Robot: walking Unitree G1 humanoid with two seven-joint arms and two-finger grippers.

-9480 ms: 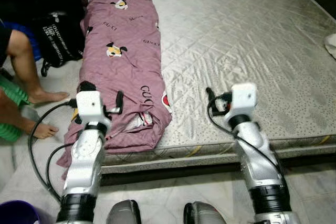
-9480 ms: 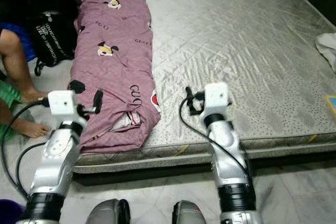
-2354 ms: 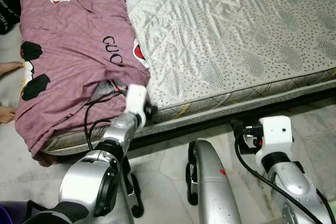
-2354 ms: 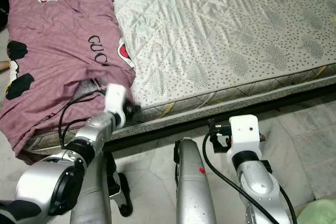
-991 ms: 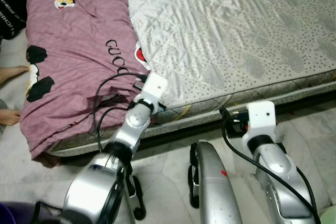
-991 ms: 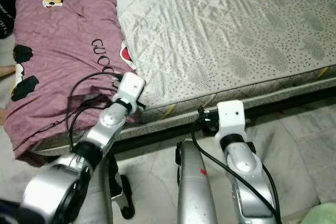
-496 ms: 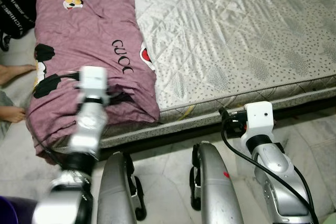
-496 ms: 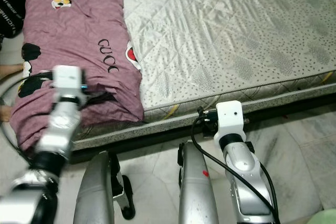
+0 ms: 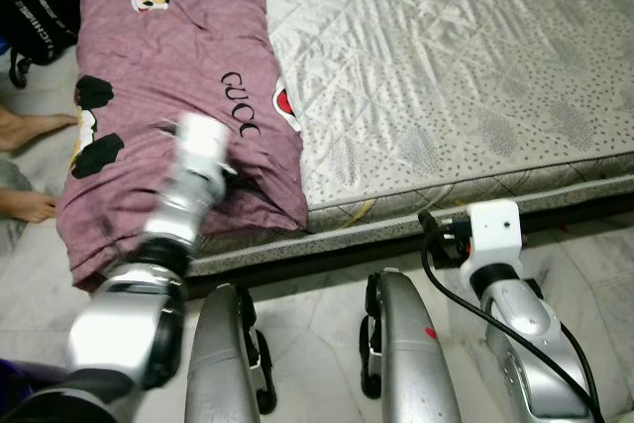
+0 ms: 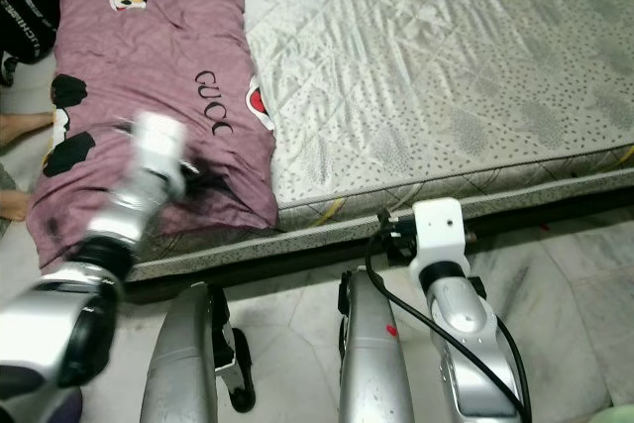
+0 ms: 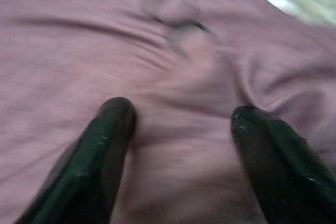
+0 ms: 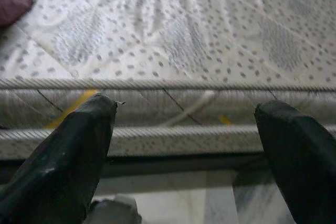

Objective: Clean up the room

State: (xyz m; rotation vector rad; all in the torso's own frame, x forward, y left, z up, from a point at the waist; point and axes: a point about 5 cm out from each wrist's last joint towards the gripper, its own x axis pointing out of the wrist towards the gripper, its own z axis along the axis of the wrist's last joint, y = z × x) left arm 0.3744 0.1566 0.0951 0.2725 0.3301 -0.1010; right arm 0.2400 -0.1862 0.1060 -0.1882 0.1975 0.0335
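Two left fingers spread wide, just over purple blanket, nothing gripped

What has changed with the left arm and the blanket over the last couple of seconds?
The left gripper has swung from the blanket's near corner at the mattress edge over the purple fabric, and now hovers over it with fingers open, gripping nothing. The blanket lies much as before along the mattress's left side. The right gripper stays open and low, facing the mattress edge.
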